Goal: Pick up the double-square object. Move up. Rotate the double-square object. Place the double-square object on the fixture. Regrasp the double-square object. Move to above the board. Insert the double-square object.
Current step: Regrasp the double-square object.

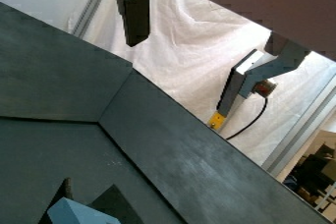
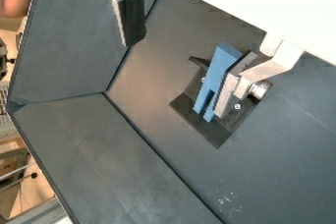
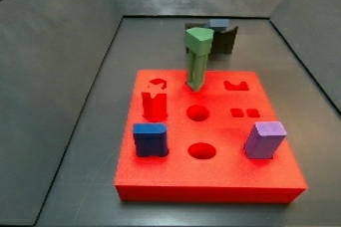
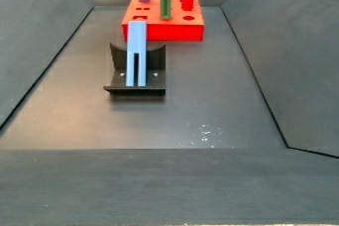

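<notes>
Leaning on the fixture (image 4: 137, 79), the bar (image 4: 137, 52) lies lengthwise along the dark bracket in a side view, its groove facing up and its far end pointing toward the board (image 4: 166, 30); in a wrist view the same bar (image 2: 215, 81) stands tilted against the fixture (image 2: 226, 110), its lower end on the base plate; in a side view only the bar's top end (image 3: 217, 25) shows, behind the green peg (image 3: 197, 59); nothing grips the bar in any picture; the gripper (image 2: 197, 36) hangs above it and apart from it, wide open and empty, with one dark-padded finger (image 2: 130, 17) clear in both wrist views and the other finger (image 2: 266, 69) seen as a silver plate just beside the bar's upper end; whether that plate touches the bar cannot be told; only one side view shows the gripper, just a tip of it at the top edge; on the red board stand the green peg, a dark-blue block (image 3: 150, 138) and a purple block (image 3: 266, 139); the board lies well beyond the fixture on the grey floor (image 4: 172, 131).
</notes>
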Motion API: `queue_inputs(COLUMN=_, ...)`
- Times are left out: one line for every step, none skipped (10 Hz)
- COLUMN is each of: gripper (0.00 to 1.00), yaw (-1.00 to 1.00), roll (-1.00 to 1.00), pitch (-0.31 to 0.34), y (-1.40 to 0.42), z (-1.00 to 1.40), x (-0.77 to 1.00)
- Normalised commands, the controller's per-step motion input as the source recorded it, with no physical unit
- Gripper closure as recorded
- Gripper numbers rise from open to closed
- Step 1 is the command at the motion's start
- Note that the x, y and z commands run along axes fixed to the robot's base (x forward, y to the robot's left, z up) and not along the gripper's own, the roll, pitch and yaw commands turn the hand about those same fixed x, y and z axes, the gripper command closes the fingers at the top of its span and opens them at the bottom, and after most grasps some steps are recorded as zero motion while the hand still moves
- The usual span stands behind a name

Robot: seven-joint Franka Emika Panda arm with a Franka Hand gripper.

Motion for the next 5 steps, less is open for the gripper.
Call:
queue_inputs(gripper=0.0, yaw=0.09, roll=0.12, pitch=0.066, y=-0.04, z=-0.03, x=0.23)
queue_inputs(gripper=0.0, yaw=0.09, roll=0.12, pitch=0.066, y=-0.04, z=-0.03, x=0.23)
queue_inputs(gripper=0.0, yaw=0.1, roll=0.14, pitch=0.127, y=0.04, z=-1.0, x=0.08)
queue_inputs(gripper=0.0, yaw=0.1, roll=0.14, pitch=0.125, y=0.04, z=-1.0, x=0.08)
queue_inputs(gripper=0.0, yaw=0.14, roll=0.13, pitch=0.095, y=0.04, z=-1.0, x=0.09)
